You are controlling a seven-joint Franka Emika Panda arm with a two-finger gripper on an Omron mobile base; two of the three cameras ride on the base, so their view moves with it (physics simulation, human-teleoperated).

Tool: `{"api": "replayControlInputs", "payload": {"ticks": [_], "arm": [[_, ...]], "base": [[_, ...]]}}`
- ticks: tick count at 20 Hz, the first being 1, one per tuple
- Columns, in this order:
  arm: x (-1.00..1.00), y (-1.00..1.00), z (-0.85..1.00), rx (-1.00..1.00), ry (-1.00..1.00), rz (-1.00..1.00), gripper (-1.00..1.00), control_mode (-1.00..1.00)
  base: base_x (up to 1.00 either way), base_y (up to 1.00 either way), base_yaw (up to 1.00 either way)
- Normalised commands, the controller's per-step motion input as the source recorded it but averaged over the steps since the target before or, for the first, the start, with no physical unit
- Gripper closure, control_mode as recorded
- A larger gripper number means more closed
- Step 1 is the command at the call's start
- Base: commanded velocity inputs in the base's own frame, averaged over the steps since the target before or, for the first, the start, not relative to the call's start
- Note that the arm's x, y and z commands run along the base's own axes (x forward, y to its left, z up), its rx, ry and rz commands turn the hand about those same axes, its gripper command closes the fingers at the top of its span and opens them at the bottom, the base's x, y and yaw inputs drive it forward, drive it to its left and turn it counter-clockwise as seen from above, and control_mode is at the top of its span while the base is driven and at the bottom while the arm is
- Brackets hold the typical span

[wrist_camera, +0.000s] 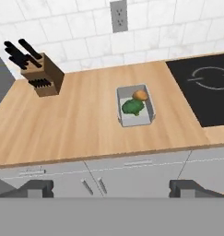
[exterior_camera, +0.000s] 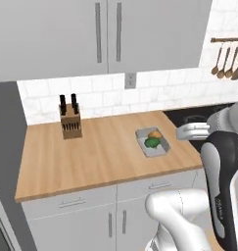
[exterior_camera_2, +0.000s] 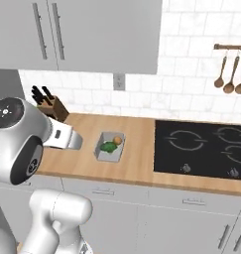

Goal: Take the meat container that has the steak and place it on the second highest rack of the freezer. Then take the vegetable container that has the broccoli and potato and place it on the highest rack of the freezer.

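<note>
So the wooden countertop [exterior_camera: 91, 152] is pretty bare. Sitting on it is the small grey vegetable container [wrist_camera: 135, 110], and inside you can see the broccoli [wrist_camera: 132, 107] with the potato [wrist_camera: 140, 95] touching it at about 1 o'clock in the hand view. The container is about midway between the counter's front edge and the wall, just beside the black cooktop [exterior_camera_2: 201, 149], which lies at 3 o'clock from it in the right base view.

Over at 9 o'clock from the container, well apart and back by the wall, there's a knife block [exterior_camera: 70, 121] with dark handles sticking up. The wall is white tile [wrist_camera: 76, 37] with an outlet [wrist_camera: 118, 15] right above the container's spot, at 12 o'clock. Grey upper cabinets [exterior_camera: 106, 34] with long bar handles hang overhead, and grey base cabinets [exterior_camera_2: 142, 213] with drawers run under the counter. Some wooden spoons [exterior_camera_2: 230, 74] hang from a rail above the cooktop.

The gripper [wrist_camera: 113, 188] hangs out in front of the counter, back from the container, jaws spread all the way with nothing between them.
</note>
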Motion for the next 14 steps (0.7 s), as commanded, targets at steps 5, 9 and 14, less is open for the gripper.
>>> {"api": "replayControlInputs", "payload": {"ticks": [5,9,14], "arm": [[0.00,0.00,0.00,0.00,0.00,0.00,-1.00,1.00],[0.00,0.00,0.00,0.00,0.00,0.00,-1.00,1.00],[0.00,0.00,0.00,0.00,0.00,0.00,-1.00,1.00]], "base": [[0.46,-0.45,0.15],[0.38,-0.24,-0.09],[0.00,0.00,0.00]]}}
